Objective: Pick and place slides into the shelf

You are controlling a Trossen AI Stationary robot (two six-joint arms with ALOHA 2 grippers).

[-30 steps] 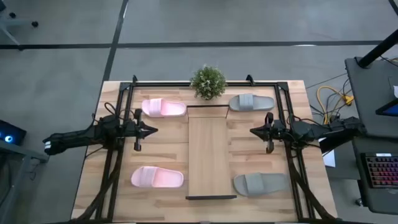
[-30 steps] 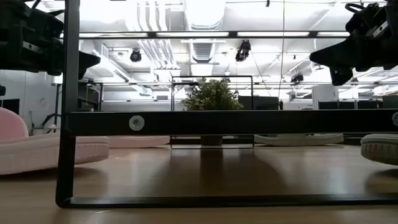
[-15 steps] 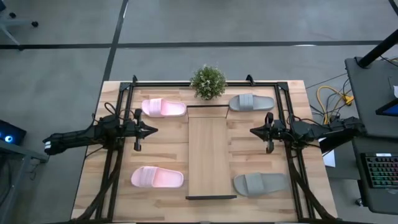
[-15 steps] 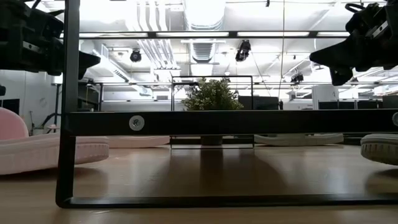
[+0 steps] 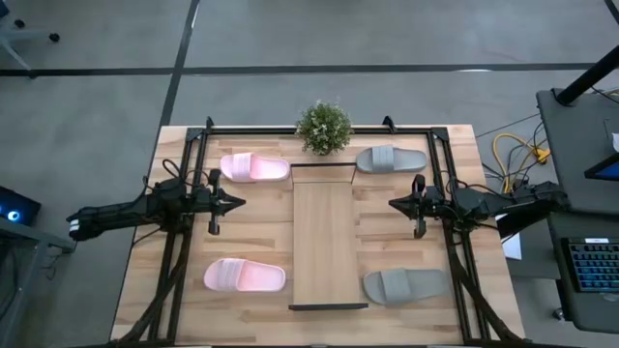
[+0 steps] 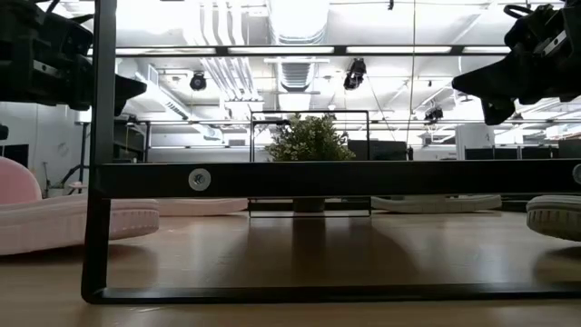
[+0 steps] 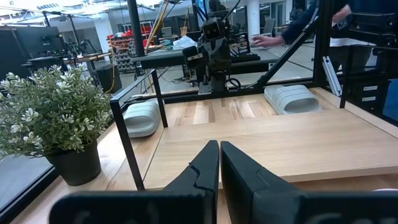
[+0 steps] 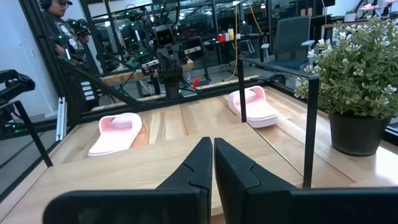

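High view: I see my left gripper [image 5: 237,203] and right gripper [image 5: 394,204], fingers pressed together, flanking the empty shelf [image 5: 329,242]; four slides [image 5: 255,167] lie outside.

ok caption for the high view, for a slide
Empty shelf mid-table, pink slides left, grey slides right, both grippers shut beside it.

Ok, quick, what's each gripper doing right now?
Left gripper: closed, holding nothing, left of the shelf.
Right gripper: closed, holding nothing, right of it.
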